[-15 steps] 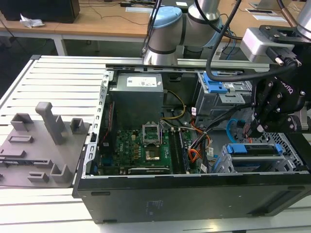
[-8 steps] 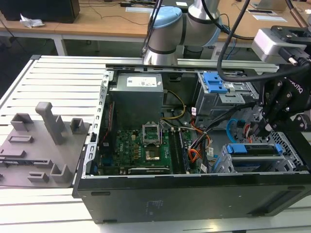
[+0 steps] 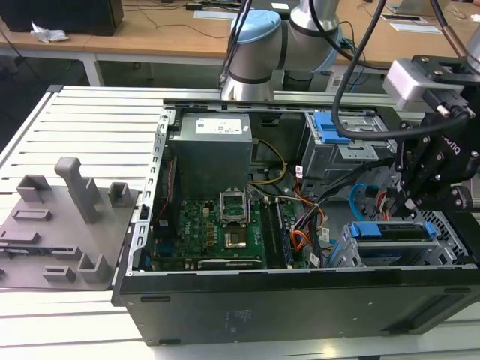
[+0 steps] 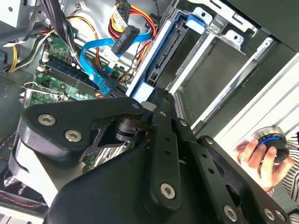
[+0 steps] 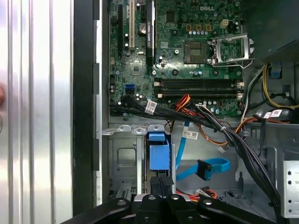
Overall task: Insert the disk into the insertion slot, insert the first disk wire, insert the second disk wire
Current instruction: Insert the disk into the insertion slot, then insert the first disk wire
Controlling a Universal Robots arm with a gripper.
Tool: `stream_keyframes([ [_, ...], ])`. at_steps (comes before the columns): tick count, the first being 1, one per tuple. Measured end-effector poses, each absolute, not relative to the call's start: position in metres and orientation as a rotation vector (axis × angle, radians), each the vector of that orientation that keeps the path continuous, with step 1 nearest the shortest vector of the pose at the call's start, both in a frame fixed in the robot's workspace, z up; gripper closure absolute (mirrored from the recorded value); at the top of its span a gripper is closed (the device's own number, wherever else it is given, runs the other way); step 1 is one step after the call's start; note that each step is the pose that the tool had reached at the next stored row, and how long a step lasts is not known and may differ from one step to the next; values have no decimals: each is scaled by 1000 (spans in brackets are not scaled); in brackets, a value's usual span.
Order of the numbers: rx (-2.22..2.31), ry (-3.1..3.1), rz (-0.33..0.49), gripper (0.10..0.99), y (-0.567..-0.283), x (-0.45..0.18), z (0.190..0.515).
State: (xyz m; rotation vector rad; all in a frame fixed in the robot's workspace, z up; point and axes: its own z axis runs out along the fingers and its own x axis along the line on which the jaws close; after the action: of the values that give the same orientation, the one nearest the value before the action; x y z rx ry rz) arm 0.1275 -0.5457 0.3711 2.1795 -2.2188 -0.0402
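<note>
Disk (image 5: 158, 156): first wrist view, blue carrier end visible; body sunk in the insertion slot (image 5: 122, 158), label hidden.
Tool (image 5: 161, 180): body cut off by the frame edge.
Second disk wire (image 5: 212, 165): far end lost under the black cable bundle (image 5: 233, 142).
Arm (image 3: 259, 52): exterior view, 12 o'clock of the case (image 3: 300, 300), cropped by the frame edge.
</note>
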Motion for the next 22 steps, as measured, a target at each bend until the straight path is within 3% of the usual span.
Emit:
stream_keyframes([
  [22,2180,-2219,-40,973,-546,131,357],
])
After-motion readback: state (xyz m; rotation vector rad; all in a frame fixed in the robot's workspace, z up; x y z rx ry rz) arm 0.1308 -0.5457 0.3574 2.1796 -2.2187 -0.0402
